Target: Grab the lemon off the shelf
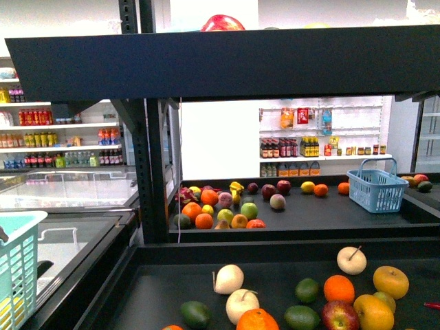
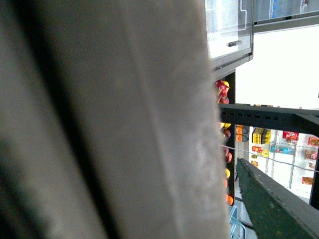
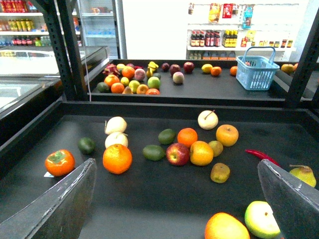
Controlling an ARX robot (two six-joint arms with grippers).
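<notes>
Two yellowish fruits near the right gripper (image 3: 174, 199), jaws wide, empty. Lemon (image 3: 207, 68) probably sits on the shelf's (image 3: 199, 94) far tray; wrong pick likely. Left gripper: can't tell.

1. The front view is bright and sharp; the white wall (image 1: 220, 137) behind the shelf (image 1: 289, 220) is blown out to pure white.
2. The shelf's overhead tray is dark against that backlight, its underside without detail.
3. Fruit on the dark trays is evenly lit from above, with soft, short shadows.
4. The left wrist view is mostly filled by a grey, badly blurred surface (image 2: 109, 119) close to the lens; the background strip is overexposed.
5. The right wrist view is clear, but the tool fingers (image 3: 55, 209) at its edge are soft.
6. The glass freezer lid (image 1: 62, 189) shows pale glare.
</notes>
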